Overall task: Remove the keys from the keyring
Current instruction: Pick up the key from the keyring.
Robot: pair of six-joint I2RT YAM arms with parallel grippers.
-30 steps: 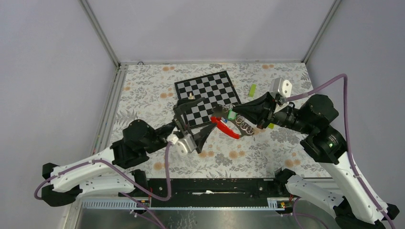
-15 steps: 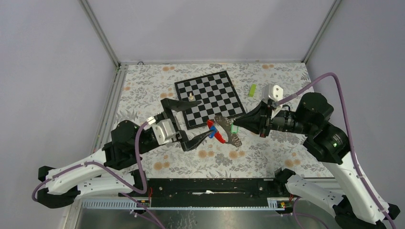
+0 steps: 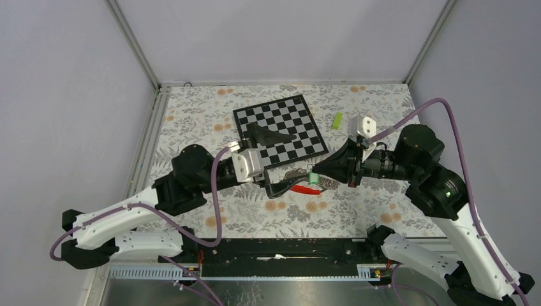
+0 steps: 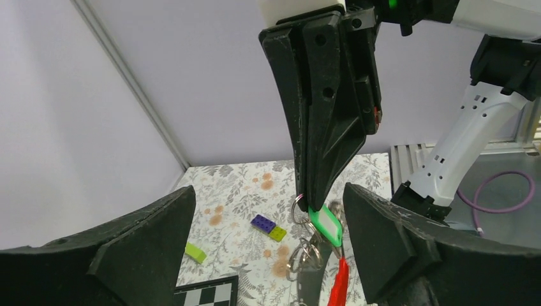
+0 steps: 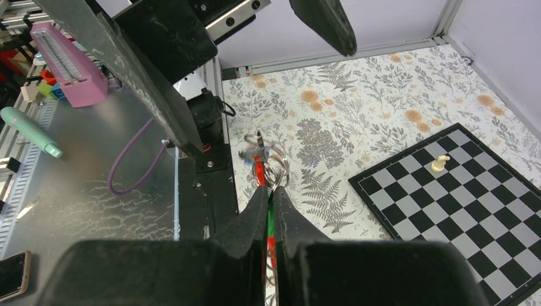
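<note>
My right gripper (image 3: pixel 311 174) is shut on a green tag (image 4: pixel 325 224) that belongs to the keyring (image 4: pixel 306 250). The bunch of thin silvery rings and a red strap (image 4: pixel 340 284) hangs from the tag well above the floral tabletop. In the right wrist view the rings (image 5: pixel 272 167) and strap stick out past my right gripper (image 5: pixel 269 191), with a blurred blue bit (image 5: pixel 245 156) beside them. I cannot make out single keys. My left gripper (image 3: pixel 290 160) is wide open, one finger on each side of the hanging bunch and not touching it; the left gripper (image 4: pixel 271 213) holds nothing.
A chessboard (image 3: pixel 290 121) lies behind the grippers, with a white knight (image 5: pixel 438 164) on it. A lime-green block (image 3: pixel 336 120) lies to its right. A purple-and-yellow block (image 4: pixel 268 227) sits on the cloth beyond the bunch. Walls and aluminium posts close in the table.
My left gripper has swung up and turned, and now straddles the bunch with jaws fully open. My right gripper has carried the bunch slightly lower and nearer, still shut on it.
</note>
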